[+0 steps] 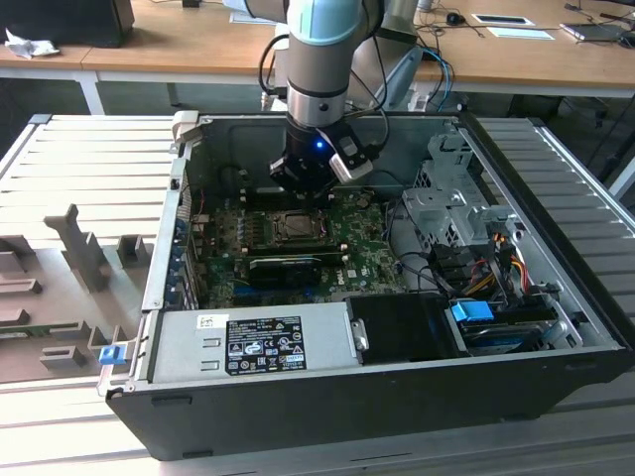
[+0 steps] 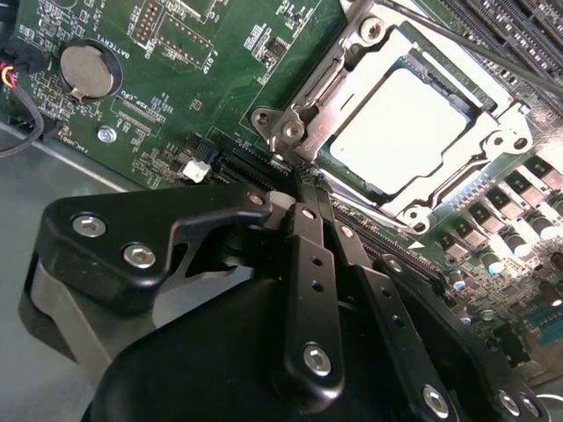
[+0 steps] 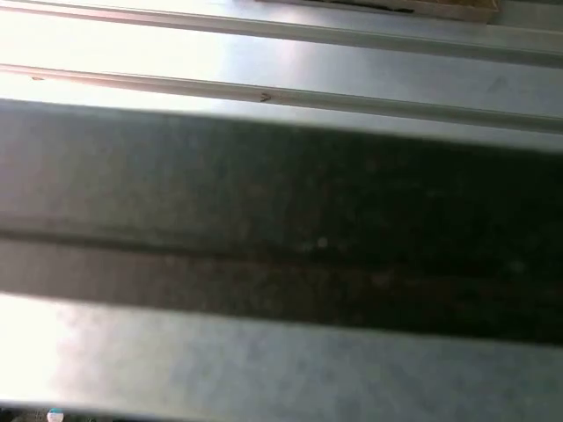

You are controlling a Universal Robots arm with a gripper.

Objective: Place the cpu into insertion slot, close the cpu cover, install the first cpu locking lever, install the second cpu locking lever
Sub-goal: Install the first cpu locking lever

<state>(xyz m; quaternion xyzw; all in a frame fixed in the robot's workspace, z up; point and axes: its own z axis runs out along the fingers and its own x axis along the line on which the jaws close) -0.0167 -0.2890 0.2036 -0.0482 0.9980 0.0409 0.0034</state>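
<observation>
Inside, in the exterior view, the open black computer case (image 1: 397,382) is lying on its side on a ribbed grey table (image 1: 89,159), holding a green motherboard (image 1: 298,253) toward its rear wall, a grey power supply (image 1: 253,342) along its front edge, and a tangle of coloured cables (image 1: 486,268) with drive cages at the exterior view's right. The insertion slot (image 1: 289,226) is sitting near the board's rear edge, and the arm's gripper (image 1: 310,183) is hovering just above and behind it. A row of long black memory slots (image 1: 288,266) is lying just in front of the slot.

Moving to the second wrist view, the cpu (image 2: 405,132) is resting flat in the insertion slot (image 2: 506,114), its pale silver top glaring under the light (almost white). The cpu cover (image 2: 356,66) is lying down around it, framing the chip through its square window. A thin locking lever (image 2: 475,48) is running along the slot's side. The gripper (image 2: 308,198) is looking clenched, its black fingers (image 2: 303,264) pressed together with nothing between them, tips right at the cover's corner screw (image 2: 292,130). A round coin battery (image 2: 86,70) is sitting on the board, well apart.

Lastly, in the first wrist view, a dark case wall (image 3: 281,220) is crossing before the ribbed table (image 3: 281,61).
</observation>
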